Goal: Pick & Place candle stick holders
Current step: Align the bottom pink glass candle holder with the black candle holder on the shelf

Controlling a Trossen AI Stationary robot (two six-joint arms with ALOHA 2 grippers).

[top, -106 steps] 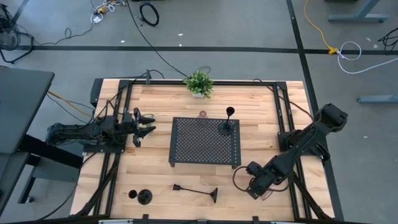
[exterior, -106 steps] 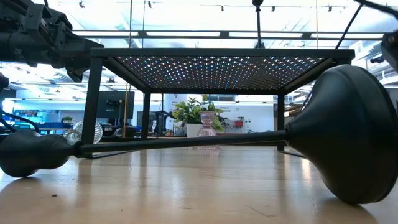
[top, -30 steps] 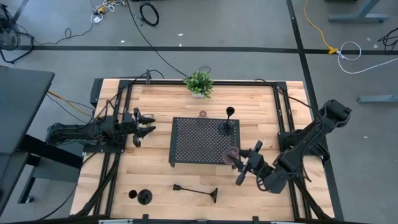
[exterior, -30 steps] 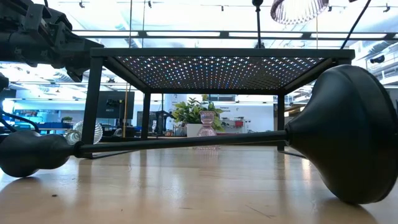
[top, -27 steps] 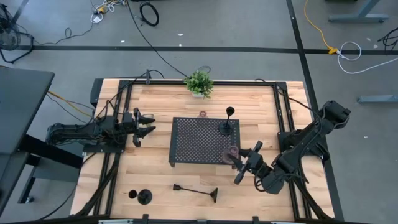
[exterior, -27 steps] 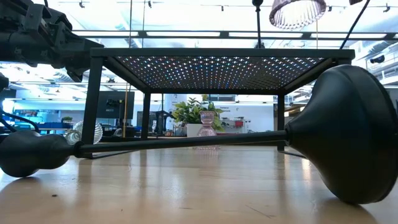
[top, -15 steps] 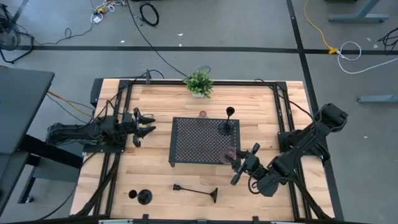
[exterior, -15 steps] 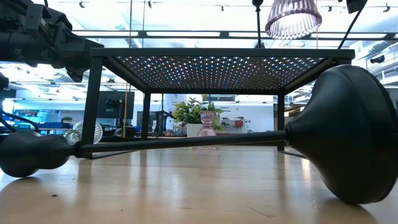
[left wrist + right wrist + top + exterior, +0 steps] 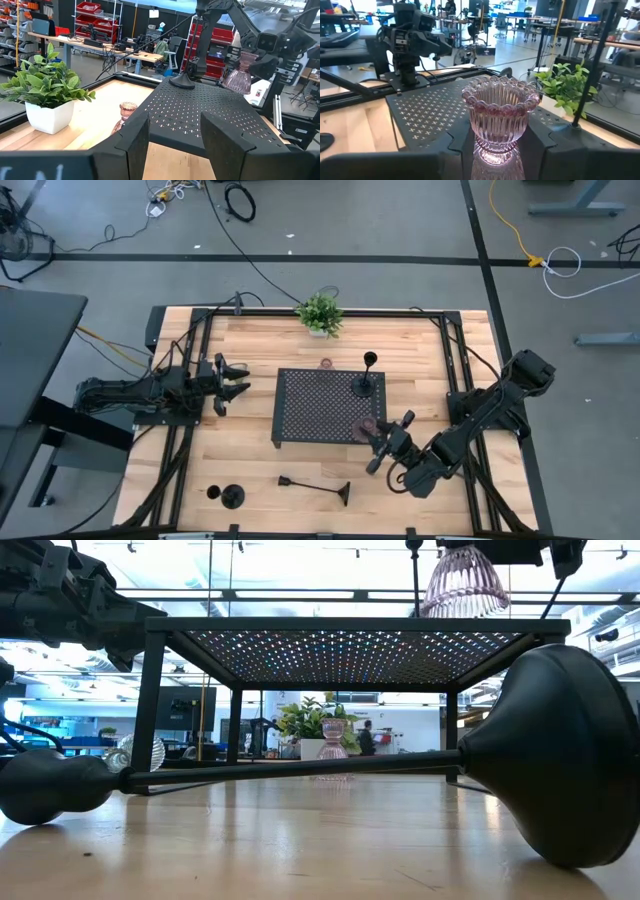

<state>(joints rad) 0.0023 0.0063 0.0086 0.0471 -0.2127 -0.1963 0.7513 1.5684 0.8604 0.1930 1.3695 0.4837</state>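
Note:
My right gripper [image 9: 383, 442] is shut on a pinkish ribbed glass candle stick holder [image 9: 501, 111], which is over the near right corner of the black perforated tray [image 9: 325, 408]. Its flared foot [image 9: 463, 595] hangs just above the tray top. A slim black stemmed holder [image 9: 365, 384] stands upright on its round base at the tray's far right. A second pink glass holder [image 9: 326, 364] stands on the table behind the tray. Another black stemmed holder [image 9: 315, 486] lies on its side near the front edge, and a short one [image 9: 228, 496] stands to its left. My left gripper [image 9: 230, 381] waits open left of the tray. My right gripper pinches the glass holder's narrow waist [image 9: 492, 150], below the scalloped cup, between its two fingers [image 9: 457, 145]. The fingers reach in about level from the table's near right side. The holder stands upright in the hold, rim up, its foot a little clear of the tray top.
A small potted plant [image 9: 320, 314] stands at the far edge behind the tray. Dark frame rails [image 9: 450, 360] and cables run along the table's sides. Bare wood [image 9: 250, 450] lies between the tray and the near holders.
My right gripper has gone up over the tray's near right corner, carrying the glass holder upright. In the low view the holder's foot has then sunk from the picture's top edge to just above the tray top. The gripper has stayed shut on it.

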